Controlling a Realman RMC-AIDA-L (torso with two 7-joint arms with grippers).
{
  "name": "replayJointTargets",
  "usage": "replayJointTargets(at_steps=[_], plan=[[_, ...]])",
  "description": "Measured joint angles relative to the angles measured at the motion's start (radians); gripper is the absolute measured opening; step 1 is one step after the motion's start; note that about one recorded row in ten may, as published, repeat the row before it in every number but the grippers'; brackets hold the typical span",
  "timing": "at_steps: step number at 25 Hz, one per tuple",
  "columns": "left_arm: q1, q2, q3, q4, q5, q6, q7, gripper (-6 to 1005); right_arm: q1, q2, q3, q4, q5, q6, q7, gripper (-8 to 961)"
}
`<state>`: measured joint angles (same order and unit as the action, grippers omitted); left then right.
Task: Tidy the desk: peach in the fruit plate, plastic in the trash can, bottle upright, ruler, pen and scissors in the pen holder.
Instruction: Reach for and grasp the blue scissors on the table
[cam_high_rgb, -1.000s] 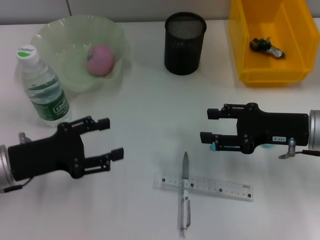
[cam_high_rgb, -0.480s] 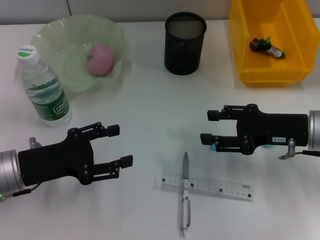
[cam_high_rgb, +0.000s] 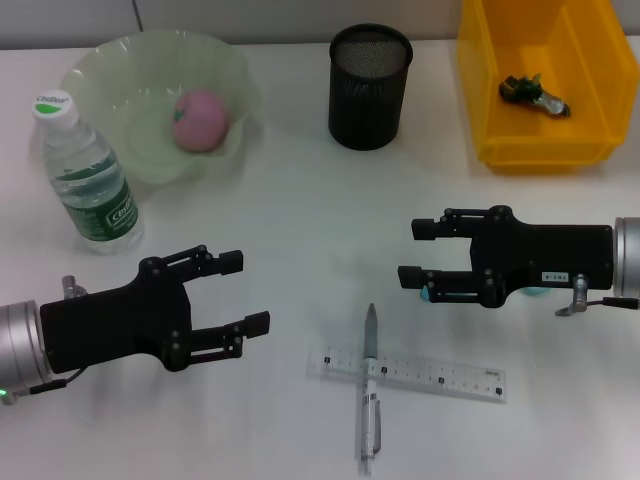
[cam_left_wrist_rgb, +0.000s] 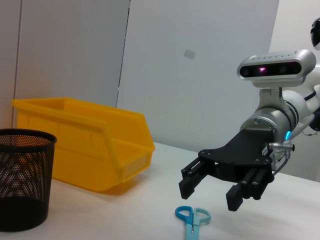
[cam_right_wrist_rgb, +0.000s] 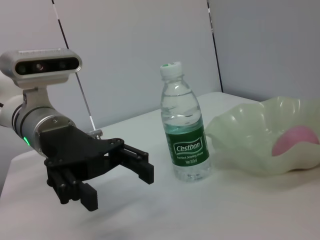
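Blue-handled scissors (cam_left_wrist_rgb: 193, 218) flat under right gripper (cam_high_rgb: 408, 252), seemingly untouched; both grippers' jaws spread, left gripper (cam_high_rgb: 244, 292) empty.

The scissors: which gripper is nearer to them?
Right. The right gripper hovers directly above the scissors, hiding most of them in the head view. The left gripper is far off, across the pen.

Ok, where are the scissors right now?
On the table on the robot's right, the scissors lie directly under the open right gripper, mostly hidden in the head view.
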<state>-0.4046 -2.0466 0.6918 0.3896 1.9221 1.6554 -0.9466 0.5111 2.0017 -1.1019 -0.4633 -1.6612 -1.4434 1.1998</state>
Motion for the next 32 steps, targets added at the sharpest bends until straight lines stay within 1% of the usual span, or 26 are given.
replayJointTargets(at_steps=[3,6,7,8,9,11,12,13,14,16,17,18,19,20,22,23,24,27,28,29,31,32], plan=[[0.000,-0.004,0.000,0.000,0.000,0.000,0.000,804,0.004,-0.002,0.003,-0.006,-0.009,-0.009,0.015,681],[-0.001,-0.005,0.000,0.000,0.000,0.000,0.000,804,0.006,-0.005,0.003,-0.045,-0.024,-0.032,0.057,681],[-0.001,-0.006,0.000,0.000,0.000,0.000,0.000,804,0.006,-0.007,0.004,-0.078,-0.047,-0.049,0.094,682],[-0.001,-0.008,0.000,0.000,0.000,0.000,0.001,804,0.009,-0.010,0.008,-0.158,-0.109,-0.079,0.175,682],[-0.001,-0.008,0.000,0.000,0.000,0.000,0.001,804,0.009,-0.010,0.008,-0.158,-0.109,-0.079,0.175,682],[0.001,-0.011,0.000,0.000,-0.001,0.000,0.002,804,0.030,-0.017,0.011,-0.240,-0.191,-0.111,0.274,682],[0.002,-0.012,0.000,0.000,-0.001,0.000,0.004,804,0.050,-0.023,0.011,-0.263,-0.234,-0.128,0.317,682],[0.006,-0.014,0.000,0.000,-0.004,0.001,0.009,804,0.108,-0.038,0.012,-0.300,-0.325,-0.159,0.396,682],[0.006,-0.014,0.000,0.000,-0.004,0.001,0.009,804,0.108,-0.038,0.012,-0.300,-0.325,-0.159,0.396,682],[0.008,-0.014,-0.003,-0.003,-0.005,0.001,0.011,804,0.172,-0.053,0.013,-0.312,-0.411,-0.177,0.453,682],[0.008,-0.014,-0.005,-0.007,-0.006,0.002,0.010,804,0.201,-0.057,0.013,-0.313,-0.454,-0.183,0.473,682],[0.008,-0.015,-0.010,-0.018,-0.007,0.003,0.010,804,0.263,-0.061,0.009,-0.317,-0.558,-0.192,0.505,681],[0.008,-0.015,-0.010,-0.018,-0.007,0.003,0.010,804,0.263,-0.061,0.009,-0.317,-0.558,-0.192,0.505,681],[0.008,-0.015,-0.012,-0.021,-0.007,0.003,0.009,804,0.291,-0.059,0.006,-0.319,-0.612,-0.192,0.514,681],[0.010,-0.015,-0.021,-0.026,-0.009,0.003,0.004,804,0.340,-0.046,0.002,-0.323,-0.716,-0.188,0.525,680],[0.013,-0.016,-0.036,-0.032,-0.010,0.003,0.001,804,0.382,-0.022,0.002,-0.323,-0.813,-0.180,0.527,679],[0.013,-0.016,-0.036,-0.032,-0.010,0.003,0.001,804,0.382,-0.022,0.002,-0.323,-0.813,-0.180,0.527,678],[0.022,-0.016,-0.061,-0.039,-0.010,0.003,0.001,804,0.429,0.023,-0.001,-0.327,-0.946,-0.167,0.526,677],[0.028,-0.016,-0.074,-0.040,-0.010,0.003,0.000,804,0.449,0.051,-0.004,-0.331,-1.018,-0.152,0.522,676],[0.028,-0.016,-0.074,-0.040,-0.010,0.003,0.000,804,0.449,0.051,-0.004,-0.331,-1.018,-0.152,0.522,675],[0.031,-0.017,-0.082,-0.040,-0.010,0.003,-0.003,804,0.464,0.072,-0.027,-0.334,-1.076,-0.130,0.520,673],[0.032,-0.017,-0.085,-0.040,-0.010,0.003,-0.007,804,0.468,0.077,-0.046,-0.333,-1.088,-0.119,0.520,672]])
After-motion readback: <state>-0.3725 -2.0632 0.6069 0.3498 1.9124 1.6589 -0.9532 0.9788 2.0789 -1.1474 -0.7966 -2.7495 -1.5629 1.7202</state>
